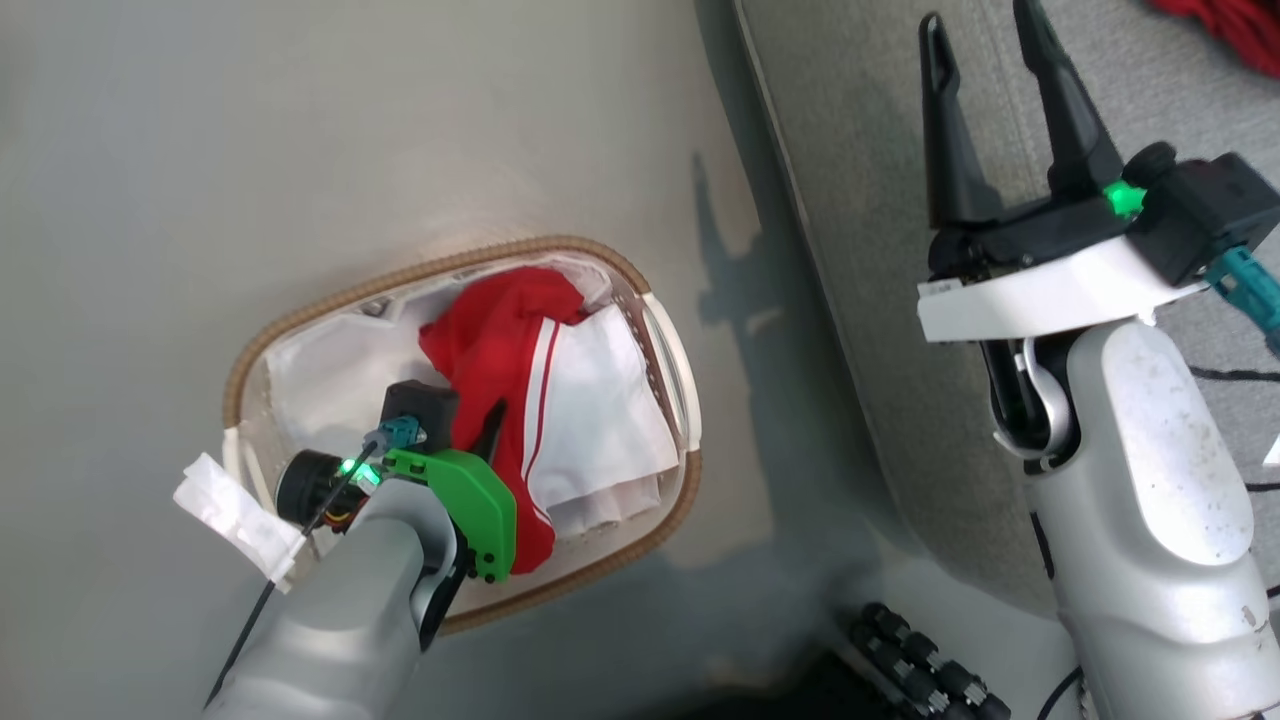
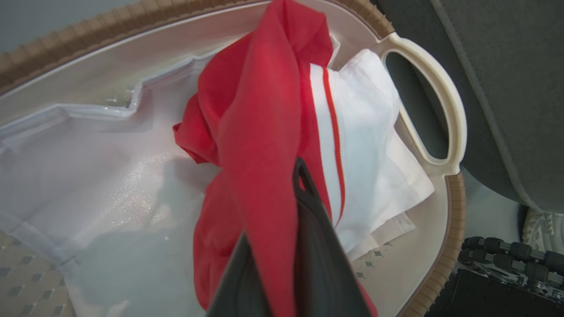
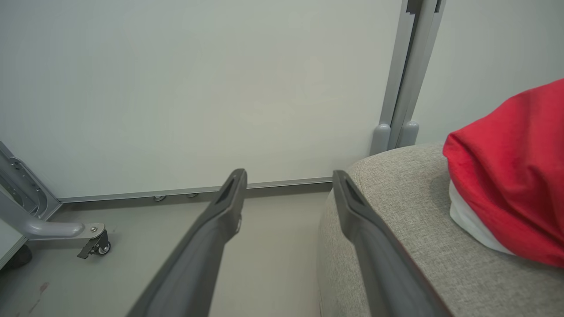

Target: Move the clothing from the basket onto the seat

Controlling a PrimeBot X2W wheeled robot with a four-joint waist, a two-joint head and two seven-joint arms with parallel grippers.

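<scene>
On the grey floor [image 1: 300,150], at 9 o'clock of the seat [image 1: 880,300], the clothing [image 1: 495,340] in the basket [image 1: 430,265] is clamped by the left gripper [image 1: 490,430], while the right gripper [image 1: 980,40] is held wide.

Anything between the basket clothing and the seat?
Only the basket wall and handle on the seat side to lift over, then a strip of floor. Left gripper is shut on the clothing. Right gripper hangs open over the seat edge, possibly in the path.

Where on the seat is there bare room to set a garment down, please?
The seat is bare from its floor-side edge across to the right end effector; it is crowded at its far right, where red clothing lies.
</scene>
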